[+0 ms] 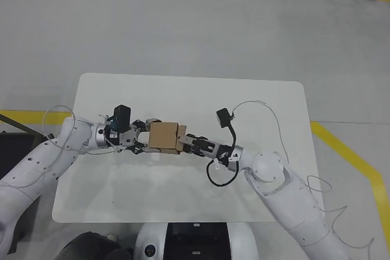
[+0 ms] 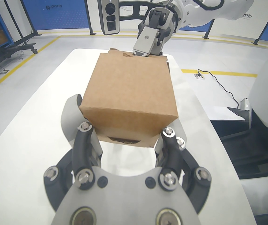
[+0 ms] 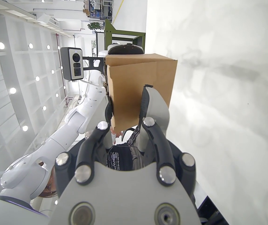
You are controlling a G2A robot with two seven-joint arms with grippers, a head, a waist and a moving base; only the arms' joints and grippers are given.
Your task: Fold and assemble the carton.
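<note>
Left gripper (image 2: 124, 125) grips carton (image 2: 129, 83) end, right gripper (image 3: 127, 101) pinches opposite wall; uneven pull may crush it.

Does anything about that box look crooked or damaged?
Nothing clearly damaged. The carton is held between the left gripper and right gripper; only its edge by the right gripper looks ragged, probably unfolded tabs.

Bright, even overhead lighting; wrist views curve at their edges.

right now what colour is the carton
The carton is plain brown cardboard, clearest in the left wrist view.
</note>
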